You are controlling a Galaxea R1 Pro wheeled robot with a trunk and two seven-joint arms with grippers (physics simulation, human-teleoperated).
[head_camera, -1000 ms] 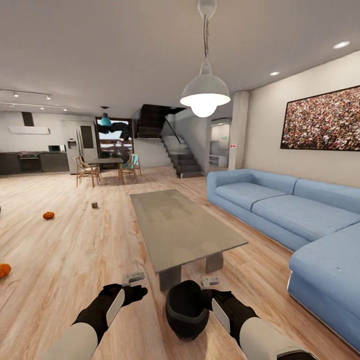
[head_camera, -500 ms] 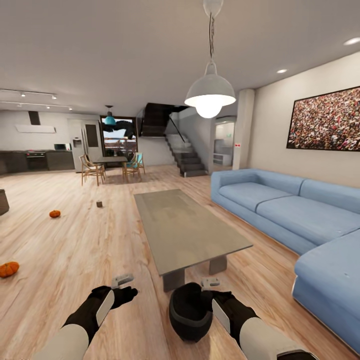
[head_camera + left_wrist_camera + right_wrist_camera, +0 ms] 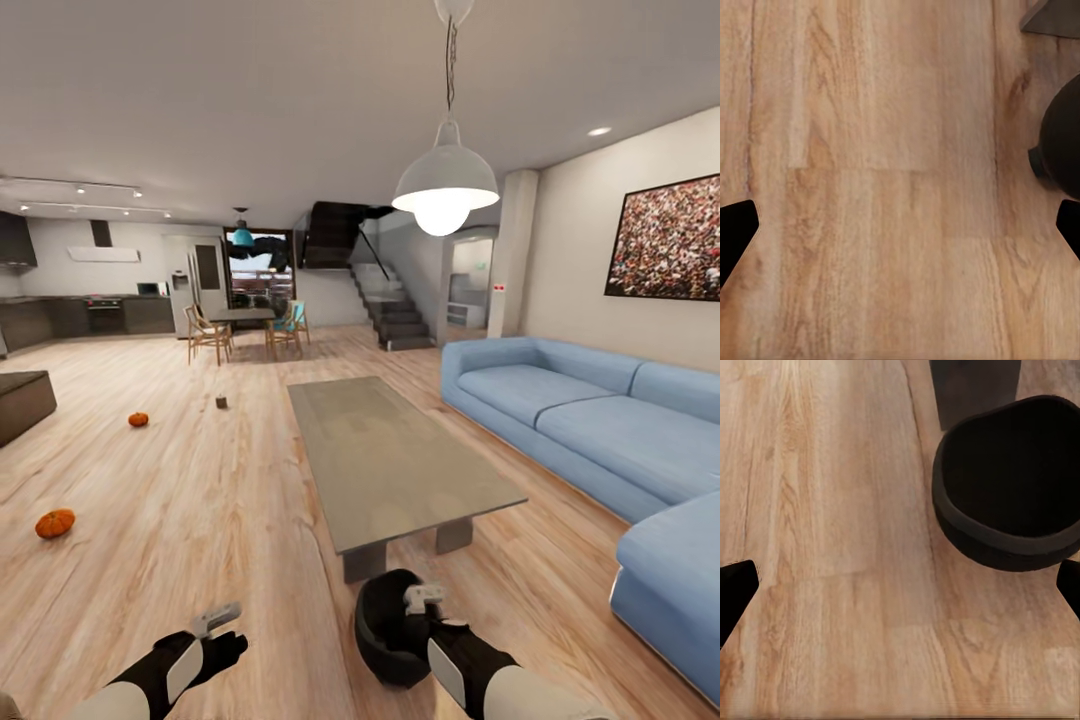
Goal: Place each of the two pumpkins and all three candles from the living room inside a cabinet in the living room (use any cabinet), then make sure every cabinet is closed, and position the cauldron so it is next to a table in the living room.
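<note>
The black cauldron (image 3: 385, 625) stands on the plank floor just in front of the grey coffee table (image 3: 400, 460), near its leg. My right gripper (image 3: 425, 598) hovers at the cauldron's rim, open and holding nothing. In the right wrist view the cauldron (image 3: 1009, 487) lies ahead of the open gripper (image 3: 900, 589). My left gripper (image 3: 215, 618) is open over bare floor, and the left wrist view shows the same gripper (image 3: 900, 229) beside the cauldron's edge (image 3: 1063, 142). Two orange pumpkins (image 3: 55, 522) (image 3: 138, 419) lie on the floor at left. The dark cabinet's end (image 3: 22, 402) shows at far left.
A small dark stub (image 3: 221, 402) sits on the floor beyond the far pumpkin, too small to name. A blue corner sofa (image 3: 590, 420) runs along the right. A pendant lamp (image 3: 445, 190) hangs over the table. Dining chairs, kitchen and stairs are at the back.
The camera has turned left, so the whole scene has shifted right. My left arm has drawn back toward the picture's lower edge. The cauldron stays by the table leg.
</note>
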